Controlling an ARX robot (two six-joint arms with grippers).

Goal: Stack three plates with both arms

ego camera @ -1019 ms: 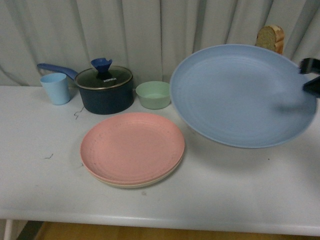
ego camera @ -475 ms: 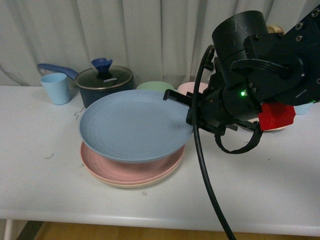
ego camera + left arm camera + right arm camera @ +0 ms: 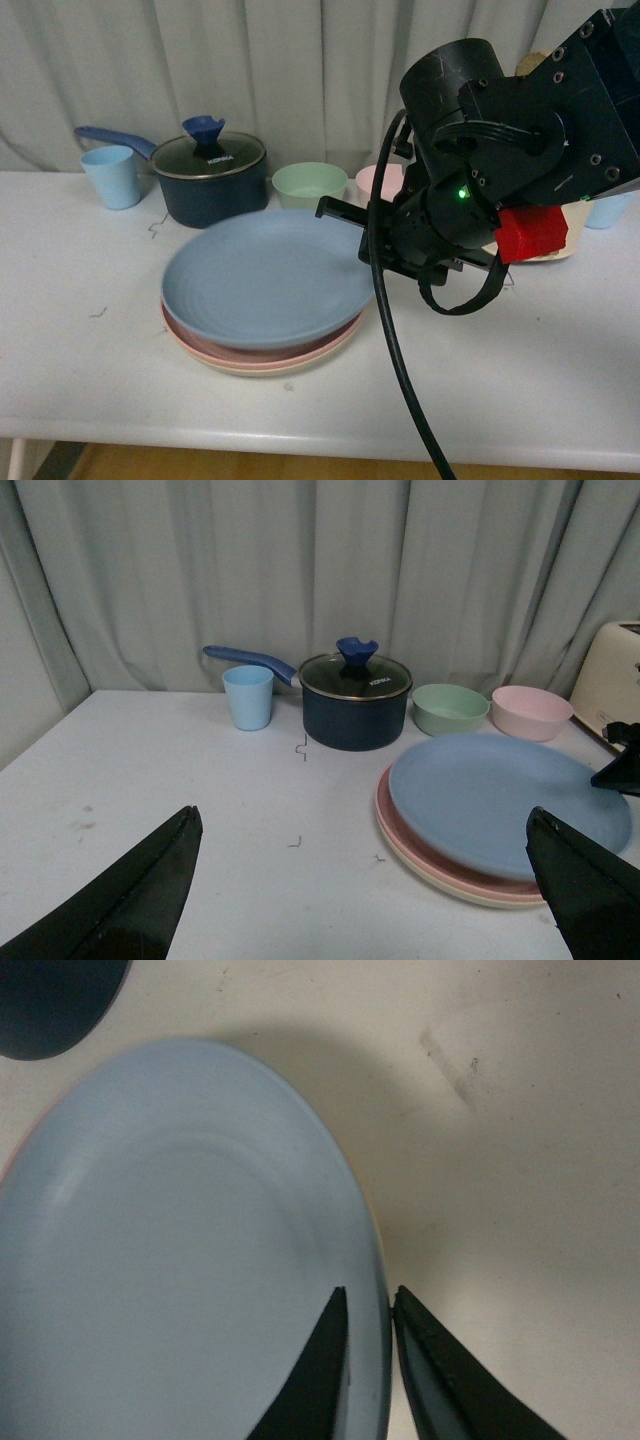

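My right tool (image 3: 368, 1360) pinches the rim of the blue plate (image 3: 262, 276) between its two black fingers (image 3: 318, 1370), one finger above the rim and one on the outer side, closed down to the plate's thickness. From the front, this tool (image 3: 345, 222) reaches in from my right, with my bulky black arm (image 3: 500, 150) and its thick black cable (image 3: 395, 340) behind it; a green light glows on the arm and a red block (image 3: 530, 232) sits on its side.

The blue plate lies on top of the pink plate (image 3: 290, 352), which rests on the cream plate (image 3: 255, 368); only the edges of those two show below it. The blue plate sits a little off centre on the pile, and its side nearest my right tool looks slightly raised.

My left tool (image 3: 370, 900) is spread wide with nothing between its fingers (image 3: 120, 900), held well back from the pile, which lies ahead of it and toward my right tool.

Beyond the pile from my right tool stands a dark blue pot (image 3: 208, 185) with a glass lid; there is white lettering on the lid, but I cannot read it. A light blue cup (image 3: 112, 176) stands further out past the pot. A green bowl (image 3: 309, 187) and a pink bowl (image 3: 378, 183) sit just behind my right tool. All rest on the white surface (image 3: 90, 370), with a grey curtain (image 3: 300, 70) behind.
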